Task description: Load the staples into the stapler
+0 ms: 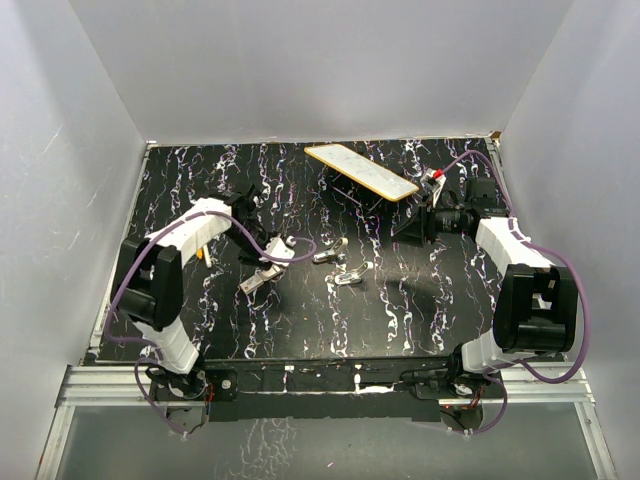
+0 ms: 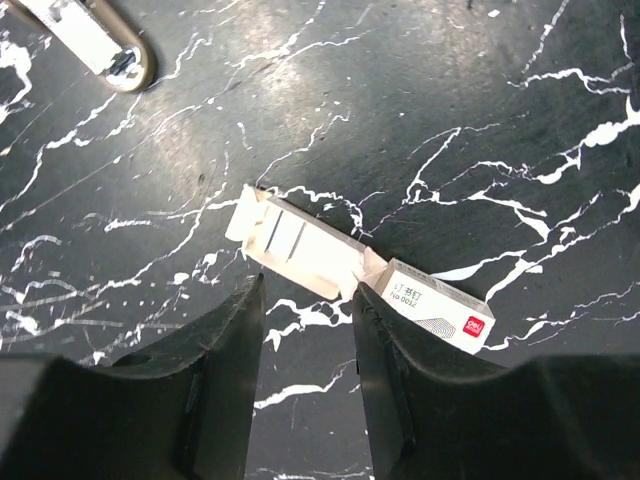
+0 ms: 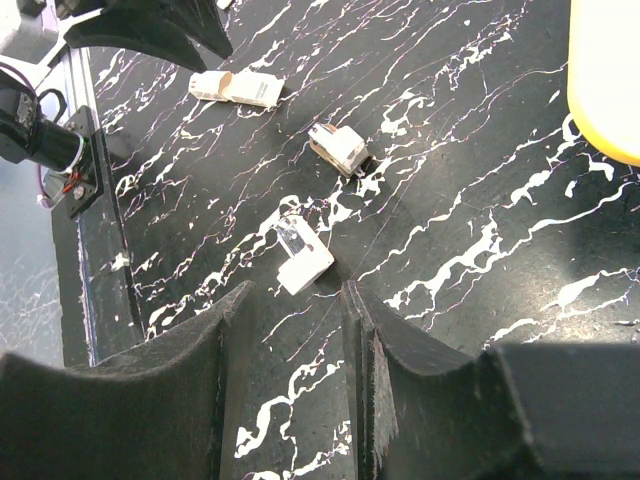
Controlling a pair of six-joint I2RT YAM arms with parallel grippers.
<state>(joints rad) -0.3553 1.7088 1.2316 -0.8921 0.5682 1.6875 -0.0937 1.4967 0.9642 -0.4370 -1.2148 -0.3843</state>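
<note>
Stapler [image 2: 100, 45]: whitish, silver-rimmed, on bench [image 2: 480, 120]. Left wrist shows red logo on staple box [image 2: 300, 250]; top view shows it as a small reddish spot. My left pincer [image 2: 307, 300] and right pincer [image 3: 297, 300]: parted, gripping nothing.

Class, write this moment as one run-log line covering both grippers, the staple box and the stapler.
left gripper open, by staple box | right gripper open, empty | stapler on table, untouched

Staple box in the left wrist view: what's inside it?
Its open tray shows a pale interior with two thin dark lines; staples not discernible. The printed sleeve covers the rest.
</note>
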